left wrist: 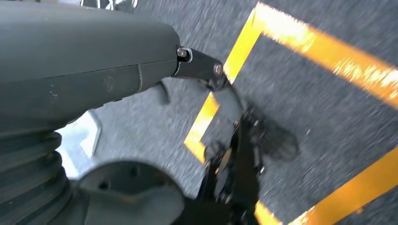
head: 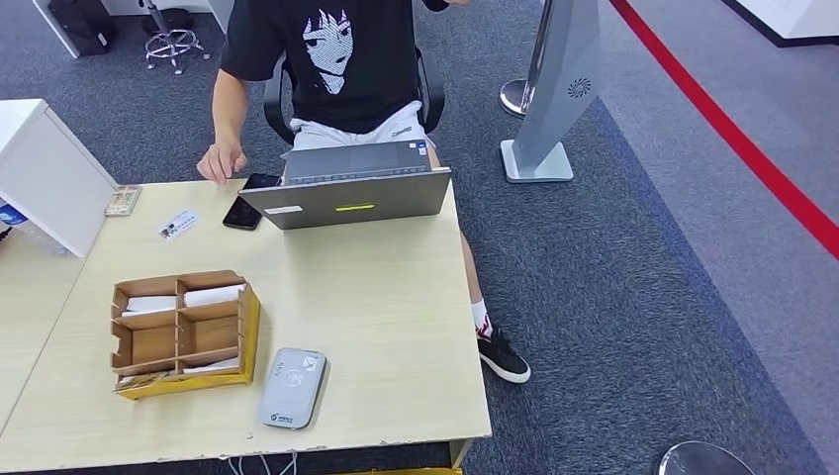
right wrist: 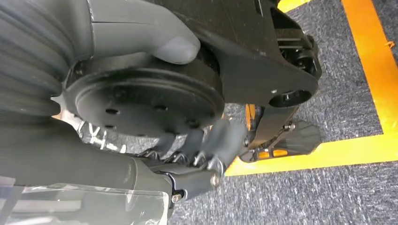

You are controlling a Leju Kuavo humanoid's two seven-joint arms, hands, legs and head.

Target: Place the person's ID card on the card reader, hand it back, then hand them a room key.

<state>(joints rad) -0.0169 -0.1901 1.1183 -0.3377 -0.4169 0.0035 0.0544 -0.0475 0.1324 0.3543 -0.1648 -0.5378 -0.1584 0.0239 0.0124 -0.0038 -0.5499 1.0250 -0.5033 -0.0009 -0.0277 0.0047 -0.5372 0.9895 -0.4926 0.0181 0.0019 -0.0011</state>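
ID card point(head: 177, 226) lies near table point(head: 396, 317) far-left edge, by person's hand point(head: 222, 161). Left hand point(left wrist: 220, 112) hangs over floor, fingers loosely apart, holding nothing. Right hand point(right wrist: 197, 150): fingers point(right wrist: 220, 138) curled, empty. Card reader point(head: 293, 387) at near edge. Risk: long reach across, thin flat card could slip from pinch.

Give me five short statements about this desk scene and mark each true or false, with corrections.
1. The grey rounded card reader lies near the table's front edge, right of the cardboard divided organiser box. True.
2. The small white ID card sits on the card reader. False: it lies on the light wooden table at the far side, left of the black phone.
3. The grey laptop is closed flat. False: it stands open.
4. The seated person's hand rests at the table's far edge. True.
5. The organiser box holds white cards. True.
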